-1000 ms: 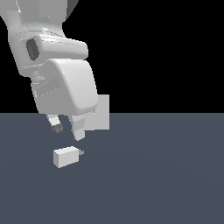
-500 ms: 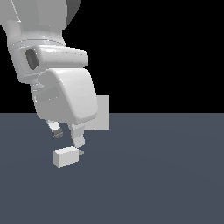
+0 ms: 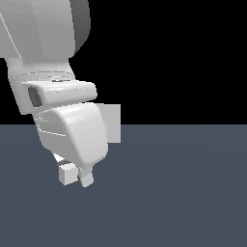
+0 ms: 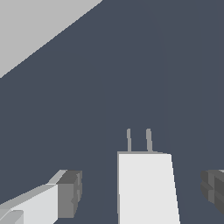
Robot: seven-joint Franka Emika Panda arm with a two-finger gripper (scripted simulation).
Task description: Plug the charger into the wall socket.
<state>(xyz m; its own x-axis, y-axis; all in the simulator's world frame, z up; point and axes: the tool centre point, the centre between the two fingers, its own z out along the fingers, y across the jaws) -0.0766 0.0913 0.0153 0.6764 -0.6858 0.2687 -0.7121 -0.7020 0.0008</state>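
Charger, a small off-white rectangular block [image 4: 146,188] with two short grey prongs [image 4: 139,140] on one end, lies on the dark slate-blue floor [image 3: 183,193]. In the wrist view it sits between the two gripper fingers, prongs pointing away from the camera.

Gripper [image 4: 140,192] is spread: dark-grey pad of one finger [image 4: 70,192] on one side, the other pad [image 4: 214,194] on the opposite side. Clear floor gap shows between each pad and the block's side faces, so neither pad is touching it. Block sits closer to neither pad by much; it's roughly centred.

Exterior view: the white arm body [image 3: 62,111] hangs low over the floor and one finger covers only the charger's right end; most of the off-white block shows beside the white fingertip [image 3: 87,180] at floor level. Prongs are hidden in this view.

Wall socket, a flat light-grey upright square plate [image 3: 112,123], stands behind the arm, toward the exterior view's right of the block, partly occluded by the arm's housing. Its centre mark is not visible here. In the wrist view a light-grey surface [image 4: 30,26] fills one corner, well apart from the prongs; can't confirm it's the plate.
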